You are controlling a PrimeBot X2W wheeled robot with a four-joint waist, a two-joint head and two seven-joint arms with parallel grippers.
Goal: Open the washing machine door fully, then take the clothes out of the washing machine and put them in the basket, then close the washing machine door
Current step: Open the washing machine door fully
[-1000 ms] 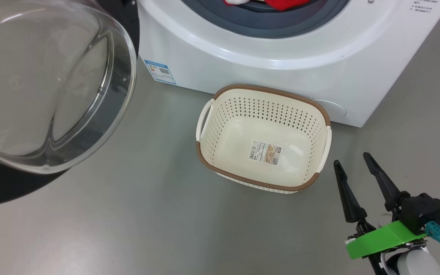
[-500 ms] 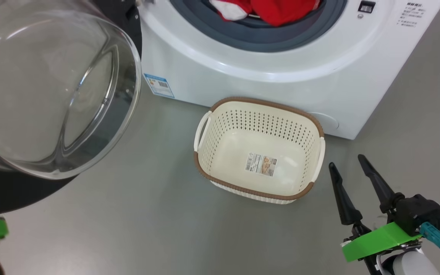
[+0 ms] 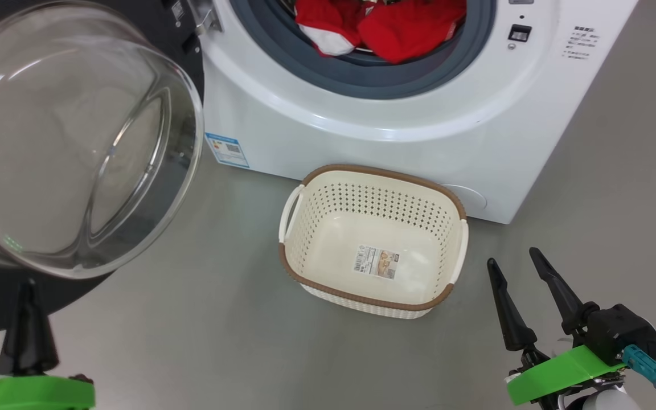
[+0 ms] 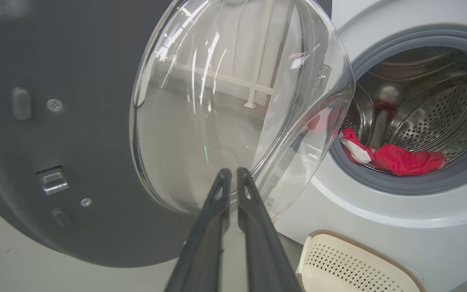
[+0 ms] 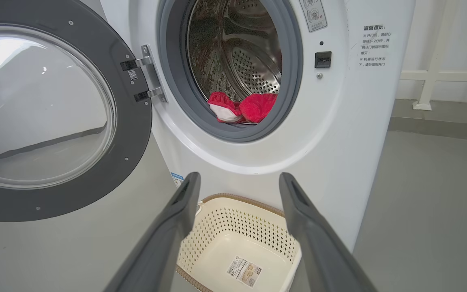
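Hovering | left fingers point(image 4: 212, 211) clenched, empty | right fingers point(image 5: 172, 227) spread wide, empty

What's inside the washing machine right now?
Red clothes with white bits lie at the front of the washing machine's steel drum. Anything under the pile is hidden.

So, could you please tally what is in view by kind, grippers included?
Washing machine: 1
Washing machine door: 1
Basket: 1
Red clothes pile: 1
Grippers: 2, left gripper and right gripper
Total: 6
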